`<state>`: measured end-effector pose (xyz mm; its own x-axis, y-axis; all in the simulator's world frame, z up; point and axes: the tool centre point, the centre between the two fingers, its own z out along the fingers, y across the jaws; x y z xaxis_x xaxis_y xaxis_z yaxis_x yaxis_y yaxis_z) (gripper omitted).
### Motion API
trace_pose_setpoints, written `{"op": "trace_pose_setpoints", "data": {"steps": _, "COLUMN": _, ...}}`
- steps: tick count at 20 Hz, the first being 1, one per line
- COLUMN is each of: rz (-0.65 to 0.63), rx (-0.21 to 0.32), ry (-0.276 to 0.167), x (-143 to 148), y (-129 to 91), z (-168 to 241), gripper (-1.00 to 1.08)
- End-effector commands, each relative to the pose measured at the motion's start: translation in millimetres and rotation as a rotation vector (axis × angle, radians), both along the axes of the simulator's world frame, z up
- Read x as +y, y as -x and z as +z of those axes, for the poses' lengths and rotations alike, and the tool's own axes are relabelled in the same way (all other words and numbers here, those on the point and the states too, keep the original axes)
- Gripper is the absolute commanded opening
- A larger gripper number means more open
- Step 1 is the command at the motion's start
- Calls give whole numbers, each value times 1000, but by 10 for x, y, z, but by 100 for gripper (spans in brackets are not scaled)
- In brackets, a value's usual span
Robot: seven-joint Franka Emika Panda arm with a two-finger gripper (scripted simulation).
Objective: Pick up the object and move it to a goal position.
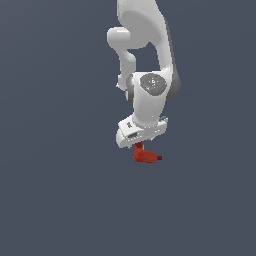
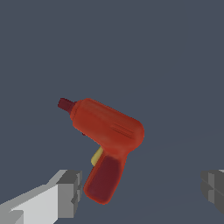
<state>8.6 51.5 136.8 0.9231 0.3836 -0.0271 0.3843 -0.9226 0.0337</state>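
Note:
The object [image 2: 107, 131] is a small red-orange drill-shaped item with a dark red tip, a dark red handle and a yellow trigger. It lies on the grey floor. In the wrist view my gripper [image 2: 142, 190] is open, its grey fingertips [image 2: 70, 192] spread wide. The handle lies close beside one fingertip and well apart from the other. In the exterior view the object [image 1: 146, 156] sits directly under the white gripper [image 1: 140, 142], whose fingers are hidden there. I cannot tell whether a fingertip touches the handle.
A plain dark grey floor [image 1: 60, 200] surrounds the object on all sides. The white arm [image 1: 147, 65] rises straight up above the gripper. No goal marker shows in either view.

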Motion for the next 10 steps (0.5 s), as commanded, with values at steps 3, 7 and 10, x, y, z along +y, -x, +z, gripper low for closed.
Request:
{"op": "trace_pose_setpoints", "data": {"steps": 3, "rz": 182, "rx": 15, "ry": 37, "x": 94, "y": -26, "z": -137, "gripper": 108}}
{"op": "trace_pose_setpoints", "data": {"steps": 7, "rz": 346, "rx": 31, "ry": 69, "x": 179, "y": -48, "z": -259, "gripper": 108}}
{"op": "trace_pose_setpoints", "data": {"steps": 10, "rz": 469, "rx": 44, "ry": 92, "x": 244, "y": -63, "z": -352, "gripper": 108}}
